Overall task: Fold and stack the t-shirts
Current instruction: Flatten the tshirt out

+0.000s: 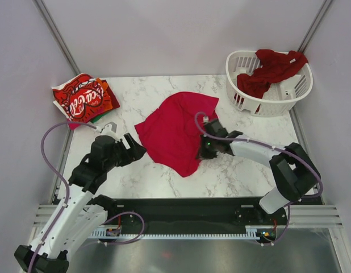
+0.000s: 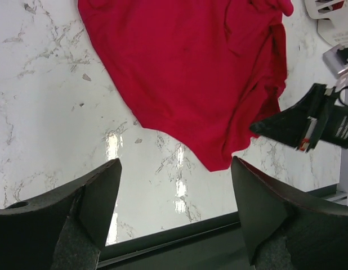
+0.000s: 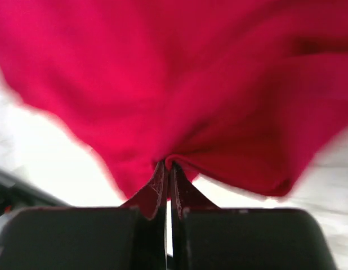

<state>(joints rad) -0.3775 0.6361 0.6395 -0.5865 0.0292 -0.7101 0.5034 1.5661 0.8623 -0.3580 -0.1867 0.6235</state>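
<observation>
Bright red tee [image 1: 175, 131] on white marble table [image 1: 136, 176] (grey-veined).

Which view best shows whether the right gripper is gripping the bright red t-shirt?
The right wrist view: the right gripper is shut on a bunched fold of the bright red t-shirt. The top external view shows only a dark gripper at the shirt's right edge; the left wrist view shows it side-on beside that edge, contact unclear.

Marble-look table [image 1: 141, 96] | centre: bright red t-shirt [image 1: 175, 131], rumpled | far-left corner: folded t-shirt stack [image 1: 83, 99] | far-right corner: white laundry basket [image 1: 278, 105]
</observation>
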